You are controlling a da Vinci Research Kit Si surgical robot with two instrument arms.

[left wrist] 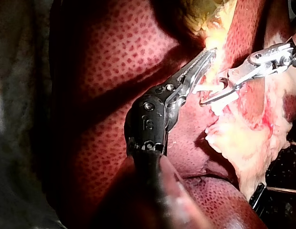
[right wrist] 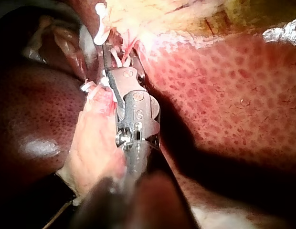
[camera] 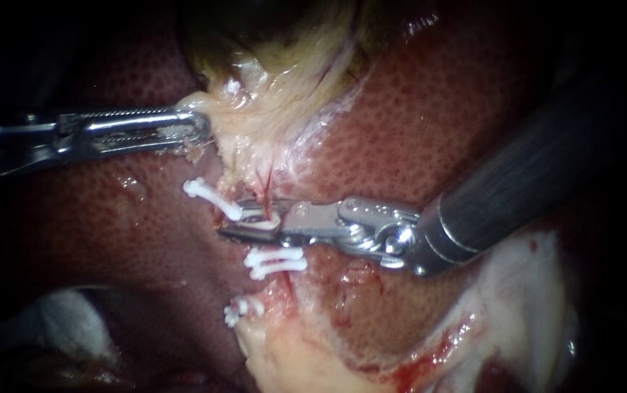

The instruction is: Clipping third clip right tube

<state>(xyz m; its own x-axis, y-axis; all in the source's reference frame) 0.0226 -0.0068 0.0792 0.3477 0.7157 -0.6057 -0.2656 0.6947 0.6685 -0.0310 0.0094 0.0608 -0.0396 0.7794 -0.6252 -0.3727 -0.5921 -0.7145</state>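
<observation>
While my left instrument [camera: 202, 127] clamps pale yellowish tissue [camera: 255, 109], my right instrument [camera: 234, 222] grips a white plastic clip [camera: 261, 225] in its jaws. It straddles the thin pink tube [camera: 265, 191], between other white clips [camera: 277, 262].

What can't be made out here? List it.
Tube: endoscope view, the part in the right instrument is hidden by its jaws and clip.
Left instrument: endoscope view, shaft lost in the dark at the edge.
Lowest clip: endoscope view, too small and half sunk in tissue to show what it clamps.
</observation>
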